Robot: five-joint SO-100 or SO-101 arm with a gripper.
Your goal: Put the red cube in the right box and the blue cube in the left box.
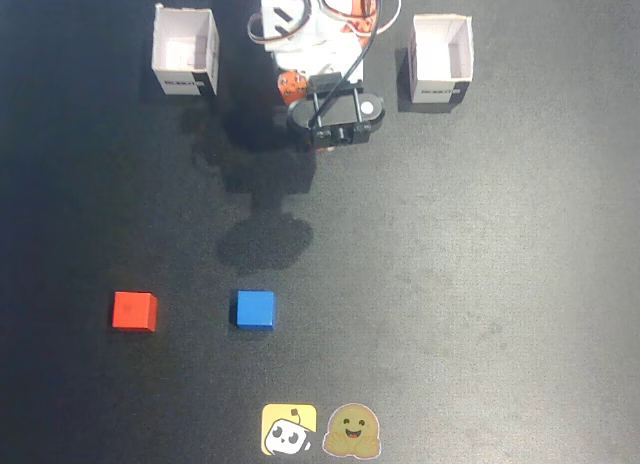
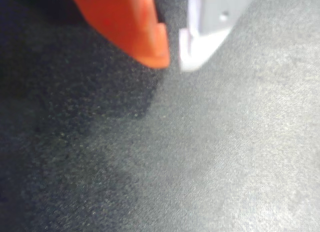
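1. Your gripper [image 2: 174,62] enters the wrist view from the top edge: an orange finger [image 2: 127,24] on the left and a white finger [image 2: 207,34] on the right. Only a thin sliver of mat shows between their tips, so the jaws are all but closed and nothing sits between them.
2. In the fixed view, the arm [image 1: 315,44] is folded up at the top centre, with its black camera mount [image 1: 335,114] facing down. You cannot make out the jaws themselves from this angle.
3. The red cube [image 1: 134,311] lies on the dark mat [image 1: 480,284], well apart from the jaws, far below and to the left of them in the fixed view.
4. The blue cube [image 1: 255,310] sits near the red one, to its right and level with it, also well below the jaws and slightly left.
5. One open white box [image 1: 185,52] stands left of the arm and another white box [image 1: 441,59] stands right of it; both look empty.
6. Two stickers, a yellow one [image 1: 289,430] and a brown smiling one [image 1: 352,431], lie at the bottom edge, beyond the cubes from the jaws.
7. Under the jaws in the wrist view you see only bare mat.
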